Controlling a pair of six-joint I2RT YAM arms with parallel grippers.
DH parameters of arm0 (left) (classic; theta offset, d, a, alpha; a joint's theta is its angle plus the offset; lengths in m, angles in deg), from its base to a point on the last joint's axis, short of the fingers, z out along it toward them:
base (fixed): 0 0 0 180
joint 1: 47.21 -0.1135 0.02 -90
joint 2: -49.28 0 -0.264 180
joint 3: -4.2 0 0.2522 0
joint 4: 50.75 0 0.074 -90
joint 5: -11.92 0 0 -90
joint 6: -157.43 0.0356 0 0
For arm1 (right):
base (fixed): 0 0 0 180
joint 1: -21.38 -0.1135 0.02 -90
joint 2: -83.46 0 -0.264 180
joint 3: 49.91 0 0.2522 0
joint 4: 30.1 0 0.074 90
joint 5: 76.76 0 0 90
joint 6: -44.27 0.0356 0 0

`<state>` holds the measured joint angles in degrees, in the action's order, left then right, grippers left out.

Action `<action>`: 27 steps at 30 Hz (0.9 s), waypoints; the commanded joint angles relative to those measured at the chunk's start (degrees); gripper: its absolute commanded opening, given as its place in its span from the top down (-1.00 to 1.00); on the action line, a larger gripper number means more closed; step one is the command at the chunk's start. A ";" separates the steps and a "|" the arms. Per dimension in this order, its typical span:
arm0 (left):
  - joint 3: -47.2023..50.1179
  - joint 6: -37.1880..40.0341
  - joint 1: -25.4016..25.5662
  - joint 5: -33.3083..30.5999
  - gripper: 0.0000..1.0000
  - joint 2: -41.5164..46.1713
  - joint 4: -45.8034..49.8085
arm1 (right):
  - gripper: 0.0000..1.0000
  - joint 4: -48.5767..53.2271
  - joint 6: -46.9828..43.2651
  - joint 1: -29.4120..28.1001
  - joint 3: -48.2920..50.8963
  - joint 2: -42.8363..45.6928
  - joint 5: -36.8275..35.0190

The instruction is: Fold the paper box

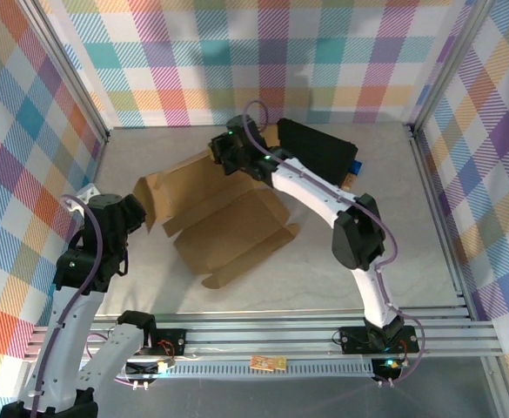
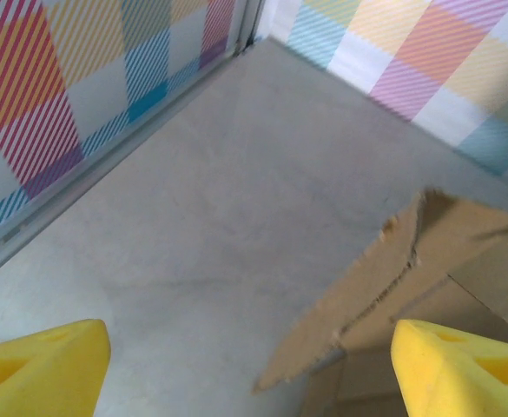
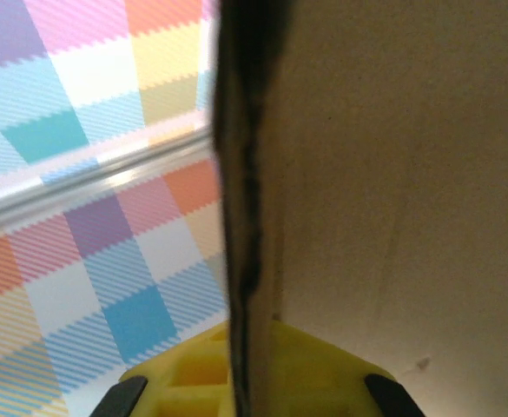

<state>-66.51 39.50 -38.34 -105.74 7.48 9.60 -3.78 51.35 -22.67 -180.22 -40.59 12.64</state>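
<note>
Two roles: right end effector [image 3: 249,375] grasps paper box [image 1: 232,222] far flap, likely propping it up for crease; left end effector [image 2: 249,369] released, beside left flap.

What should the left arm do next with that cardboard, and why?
Probably ease the open left tool forward around the raised flap of the paper box and close: that flap stands just ahead, and the right tool is shut on another panel.
</note>
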 commanded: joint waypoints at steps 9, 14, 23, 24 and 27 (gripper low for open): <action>-2.81 4.35 -4.33 -1.20 -0.50 2.78 6.70 | 1.00 -2.89 -7.54 -1.43 -5.02 -5.17 -1.29; -3.19 2.56 -7.34 2.13 -0.47 1.03 5.80 | 1.00 -2.00 -11.64 -0.61 -13.21 -12.51 5.26; -1.93 2.12 -9.69 2.27 -0.48 0.49 5.47 | 1.00 8.07 -18.72 -1.75 -17.10 -8.02 -6.14; -2.00 2.31 -9.82 2.19 -0.49 0.48 5.25 | 1.00 7.78 -17.69 -2.11 -14.72 -6.06 -8.50; -2.47 2.78 -10.01 2.43 -0.49 -0.69 3.95 | 1.00 6.18 -13.43 -3.01 -7.64 0.11 -13.12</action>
<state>-68.48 41.54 -47.44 -103.58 7.24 15.32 1.95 36.77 -24.64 -190.65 -48.59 7.70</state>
